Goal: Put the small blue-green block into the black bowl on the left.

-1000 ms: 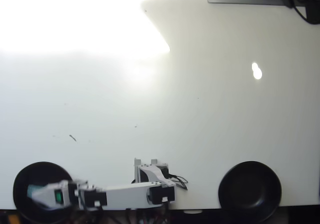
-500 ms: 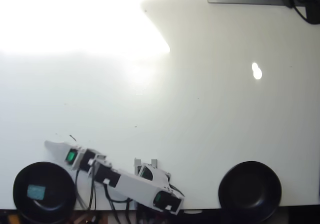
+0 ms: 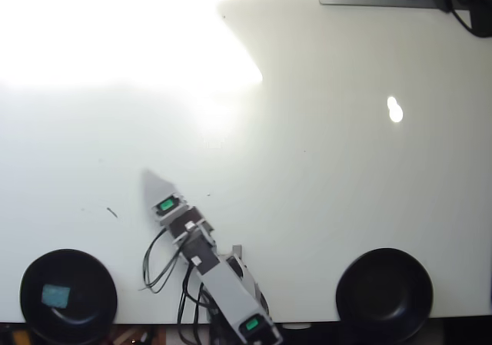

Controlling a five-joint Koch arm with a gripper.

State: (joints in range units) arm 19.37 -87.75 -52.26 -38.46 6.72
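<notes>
Overhead view. White table (image 3: 323,176), upper left of the frame washed out by hard glare; a small bright spot sits right of centre.

Small blue-green block (image 3: 55,294) lies inside the black bowl (image 3: 96,283) at the lower left of the frame, resting on the bowl's floor, slightly left of its middle. A second black bowl (image 3: 384,293) sits at the lower right, partly cut by the bottom edge; nothing visible in it.

Arm (image 3: 223,287) enters from the bottom edge, centre-left, and slants up toward the left. Green-labelled motors show on it, one near the bottom edge and one near the wrist. Black cables (image 3: 157,264) loop off its left side over the table.

Gripper (image 3: 151,180) points to the upper left, well apart from both bowls, over bare table. Only a single pale, pointed tip shows from above; jaws seem stacked one behind the other, so cannot tell whether spread or pressed together. Nothing seen in its grasp.

Dark equipment at the upper right corner.
</notes>
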